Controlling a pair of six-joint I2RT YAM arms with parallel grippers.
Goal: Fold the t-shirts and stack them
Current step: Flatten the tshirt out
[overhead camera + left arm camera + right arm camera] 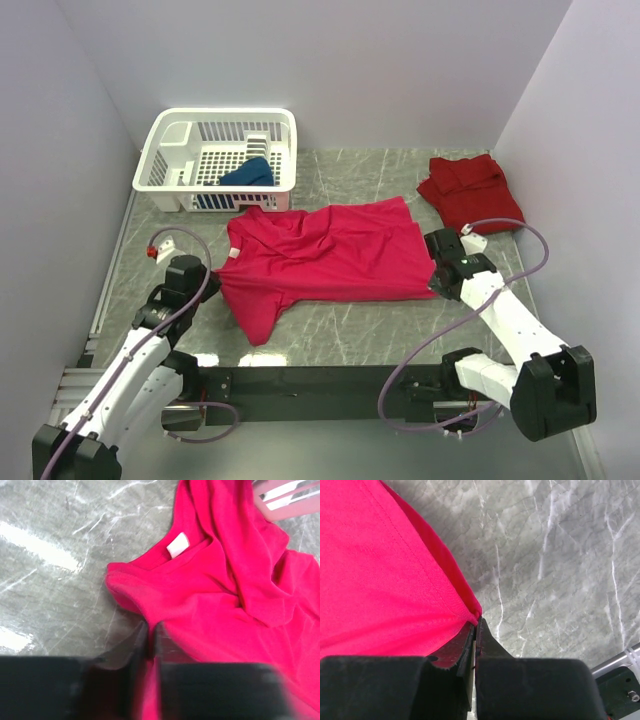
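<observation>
While the magenta t-shirt (330, 255) lies spread on the desk (400, 330), the left hand (150, 637) pinches its shoulder edge and the right hand (476, 627) pinches its hem corner. Beyond its hem lies the dark red t-shirt (468, 190); behind its collar, the dark blue t-shirt (248, 175) sits in the basket (170, 150).

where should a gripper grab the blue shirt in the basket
Pinch the raised, crumpled peak of the blue shirt, coming straight down from above. It lies bunched inside the white basket, whose lattice walls likely block a sideways approach, and that peak looks like the highest loose fold.
</observation>
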